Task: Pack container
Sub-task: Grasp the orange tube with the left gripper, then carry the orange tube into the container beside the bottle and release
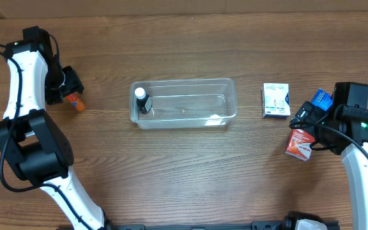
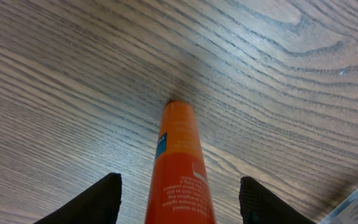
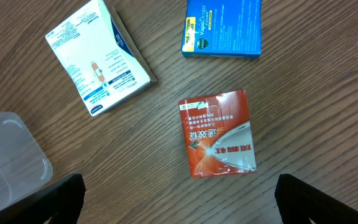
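Overhead: the container is seen at table centre, upright, open side up, long axis running left-right. A small bottle with a white cap and dark body is stood inside it at the left end. A white box is laid just right of the container, apart from it. A blue box and a red box are laid further right, both partly covered by the right arm. An orange tube is stood upright well left of the container, half hidden under the end of the left arm. Left wrist: the left gripper is partly open and closing, astride the orange tube, which is lined up between the fingers. A clear gap is seen on each side, so the tube is not gripped. The tube is rested on the wooden table, and a corner of the container is caught at the bottom-right edge. Right wrist: the right gripper is spread wider, with nothing held. Only its fingers are shown, at the bottom corners. The red box is laid flat ahead of the gap, untouched. The blue box is placed beyond it, the white box is angled off to the left, and a rounded corner of the container is seen at the left edge.
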